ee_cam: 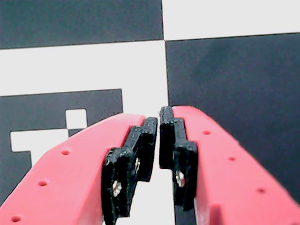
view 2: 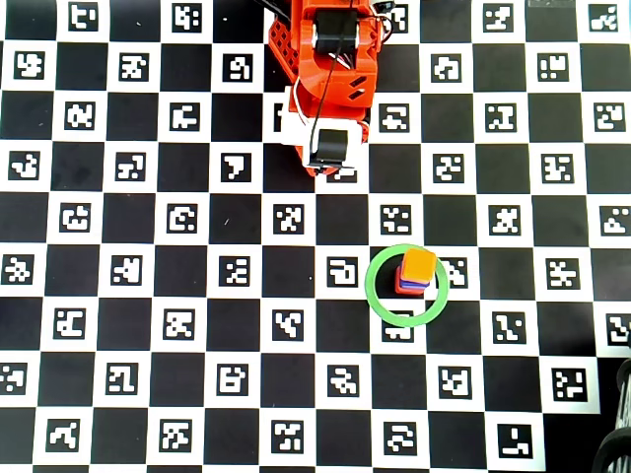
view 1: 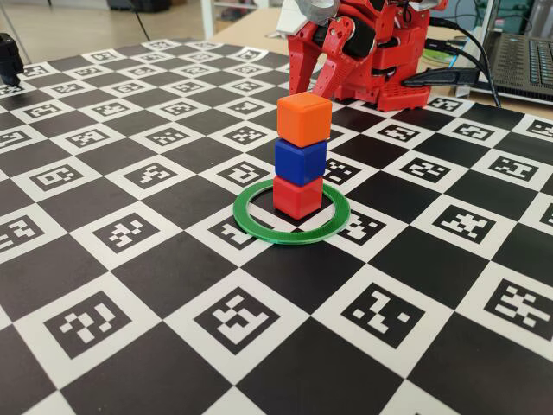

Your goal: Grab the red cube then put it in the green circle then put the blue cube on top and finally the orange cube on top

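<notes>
Claw (ee_cam: 159,123) closed and empty; matte orange cube (view 1: 304,118) tops blue cube (view 1: 300,162).

Looks like a robotics lab or office bench setup. The whole table (view 1: 104,259) is covered in a black-and-white checkerboard of printed fiducial markers, and there's a laptop (view 1: 521,60) with cables (view 1: 467,39) running off behind the red arm (view 1: 363,52).
</notes>
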Action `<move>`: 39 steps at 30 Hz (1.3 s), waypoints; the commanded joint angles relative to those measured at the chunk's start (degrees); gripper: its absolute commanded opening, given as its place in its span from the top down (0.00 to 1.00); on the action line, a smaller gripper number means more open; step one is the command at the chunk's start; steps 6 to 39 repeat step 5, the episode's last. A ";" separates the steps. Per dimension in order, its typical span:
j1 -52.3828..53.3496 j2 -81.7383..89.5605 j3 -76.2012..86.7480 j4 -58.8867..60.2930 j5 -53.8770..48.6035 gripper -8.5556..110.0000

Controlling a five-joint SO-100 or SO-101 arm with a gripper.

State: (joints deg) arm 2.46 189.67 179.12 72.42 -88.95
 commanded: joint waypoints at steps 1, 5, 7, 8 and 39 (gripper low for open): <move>-0.62 2.81 2.46 6.24 0.26 0.98; -0.62 2.81 2.46 6.24 0.26 0.98; -0.62 2.81 2.46 6.24 0.26 0.98; -0.62 2.81 2.46 6.24 0.26 0.98; -0.62 2.81 2.46 6.24 0.26 0.98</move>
